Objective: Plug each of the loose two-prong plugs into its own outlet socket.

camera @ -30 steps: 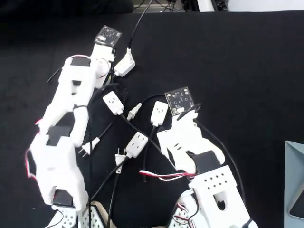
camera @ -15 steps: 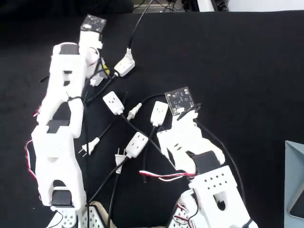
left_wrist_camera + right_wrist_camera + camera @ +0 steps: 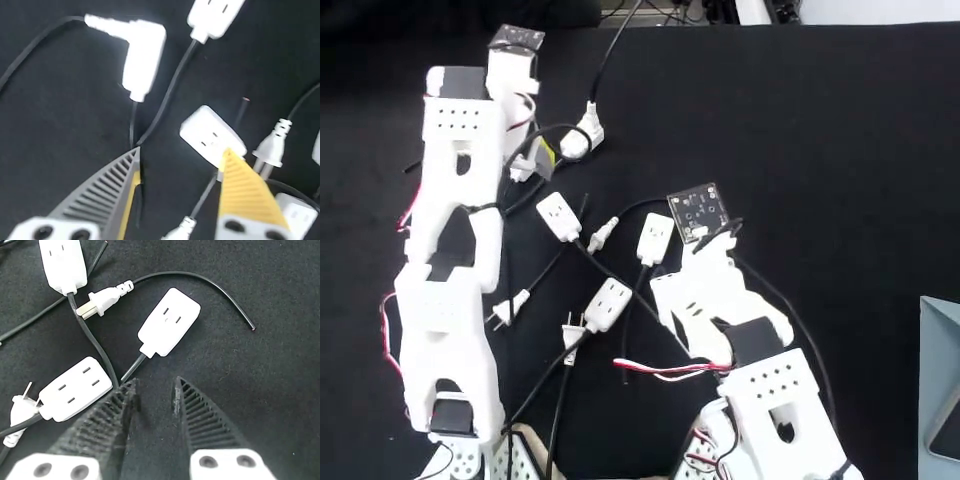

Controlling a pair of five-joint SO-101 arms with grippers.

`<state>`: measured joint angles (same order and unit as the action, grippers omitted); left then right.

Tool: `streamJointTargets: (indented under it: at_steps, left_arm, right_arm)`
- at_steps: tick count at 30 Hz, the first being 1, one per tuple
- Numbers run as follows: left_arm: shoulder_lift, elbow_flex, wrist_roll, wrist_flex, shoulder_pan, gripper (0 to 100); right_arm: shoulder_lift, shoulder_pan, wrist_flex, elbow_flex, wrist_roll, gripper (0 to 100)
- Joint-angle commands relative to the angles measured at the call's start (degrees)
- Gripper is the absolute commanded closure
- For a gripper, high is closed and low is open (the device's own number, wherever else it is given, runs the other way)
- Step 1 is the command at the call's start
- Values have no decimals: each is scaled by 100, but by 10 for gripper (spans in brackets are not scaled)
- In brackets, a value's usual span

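Your left pincer (image 3: 180, 152) stands wide apart and holds nothing. Its grey finger and its yellow finger hang above a black cord (image 3: 132, 122) and a white socket (image 3: 212, 134), and a socket with a plug (image 3: 143, 55) already pushed into it lies a little beyond them on the black table (image 3: 60, 125). Your right pincer (image 3: 155, 385) is only narrowly apart, also with nothing inside, and it points at a second socket (image 3: 168, 322) just in front of its fingertips. I judge that the task is under way. In the high view the upper plug (image 3: 603, 235) lies between two sockets, the left plug (image 3: 510, 305) beside the left arm, and the lower plug (image 3: 573, 330) next to the wide socket block (image 3: 610, 303), and all of them are loose. The step in hand seems to be moving the left pincer on to the next plug and socket. For the next move you probably need to lower one pincer over a plug body and close on its sides, so that the prongs remain free, while the other pincer keeps a socket steady. The cords cross each other, so it is hard to say which cord belongs to which piece. I cannot make out the prongs of the plug already in its socket, and in the high view the camera board (image 3: 698, 212) sits just beyond the right arm's fingers.
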<state>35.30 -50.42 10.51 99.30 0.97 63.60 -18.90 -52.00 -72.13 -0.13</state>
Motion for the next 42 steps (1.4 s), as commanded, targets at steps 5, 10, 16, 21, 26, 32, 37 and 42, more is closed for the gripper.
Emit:
streamJointTargets:
  at_steps: [5, 10, 16, 21, 26, 32, 37, 42]
  left_arm:
    - [-35, 716, -835, 114, -409, 754]
    - [-35, 1341, -1442, -325, -505, 753]
    - [-26, 1938, -1978, -818, -497, 753]
    - [-18, 2334, -2066, -1090, -637, 753]
    - [-18, 2862, -2382, -1767, -725, 753]
    - [-26, 3037, -2391, -2013, -725, 758]
    - [-26, 3002, -2382, -2022, -681, 810]
    - [-97, 2976, -2084, -2031, -681, 976]
  right_arm:
    - [75, 53, 88, 31, 0, 885]
    - [75, 53, 88, 31, 0, 885]
    - [75, 53, 79, 22, 0, 885]
    - [75, 53, 79, 22, 0, 885]
    - [75, 53, 79, 22, 0, 885]
    - [75, 53, 79, 22, 0, 885]
    - [75, 53, 79, 22, 0, 885]
    - [75, 53, 79, 22, 0, 885]
